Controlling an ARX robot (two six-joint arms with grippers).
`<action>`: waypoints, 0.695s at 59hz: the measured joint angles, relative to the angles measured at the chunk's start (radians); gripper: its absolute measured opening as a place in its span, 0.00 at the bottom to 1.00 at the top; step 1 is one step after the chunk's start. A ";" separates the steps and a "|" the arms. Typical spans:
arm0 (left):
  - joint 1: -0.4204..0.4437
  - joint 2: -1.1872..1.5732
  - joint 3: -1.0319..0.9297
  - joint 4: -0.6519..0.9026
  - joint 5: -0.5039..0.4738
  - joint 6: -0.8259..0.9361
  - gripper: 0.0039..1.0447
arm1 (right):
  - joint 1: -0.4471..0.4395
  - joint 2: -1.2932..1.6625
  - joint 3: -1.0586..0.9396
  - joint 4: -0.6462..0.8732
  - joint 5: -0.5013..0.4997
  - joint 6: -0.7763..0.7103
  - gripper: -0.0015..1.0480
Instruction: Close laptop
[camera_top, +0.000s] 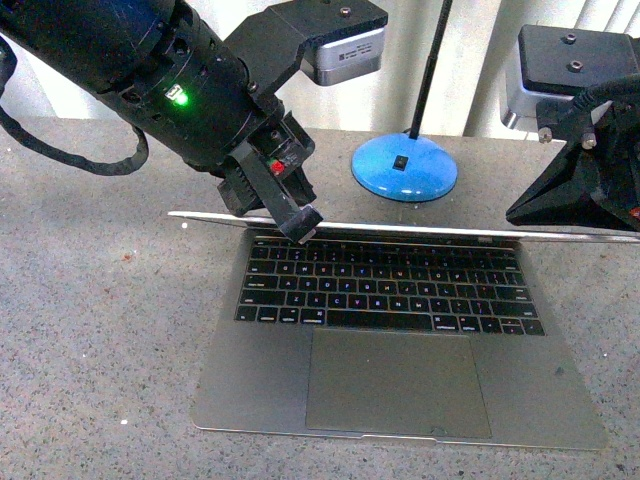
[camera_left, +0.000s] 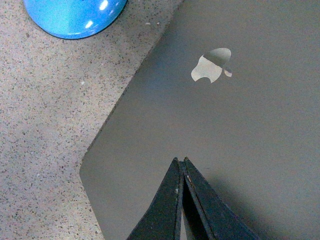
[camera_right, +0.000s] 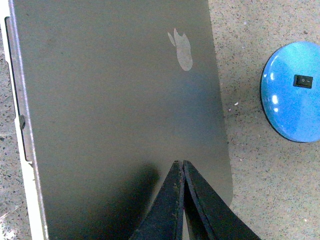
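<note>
The left gripper (camera_left: 181, 162) has its fingers pressed together on nothing, tips at the top edge of the laptop (camera_top: 400, 380) lid (camera_left: 240, 130), toward its left end. The right gripper (camera_right: 179, 164) is likewise closed and empty, tips over the lid's back near the right end. The lid leans forward above the keyboard (camera_top: 385, 285). Beyond it sits a blue lamp base (camera_top: 405, 168).

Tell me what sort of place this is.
Probably an office or lab desk: an open laptop sits on a speckled grey tabletop, with a round blue lamp base just behind it.
</note>
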 joint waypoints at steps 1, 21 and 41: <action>0.000 0.000 0.000 0.000 0.001 0.000 0.03 | 0.000 0.000 -0.001 0.000 0.000 0.000 0.03; -0.005 0.014 -0.013 0.014 0.009 0.000 0.03 | -0.002 0.008 -0.021 0.005 0.000 -0.012 0.03; -0.008 0.024 -0.020 0.021 0.009 0.000 0.03 | -0.002 0.019 -0.030 0.011 0.000 -0.016 0.03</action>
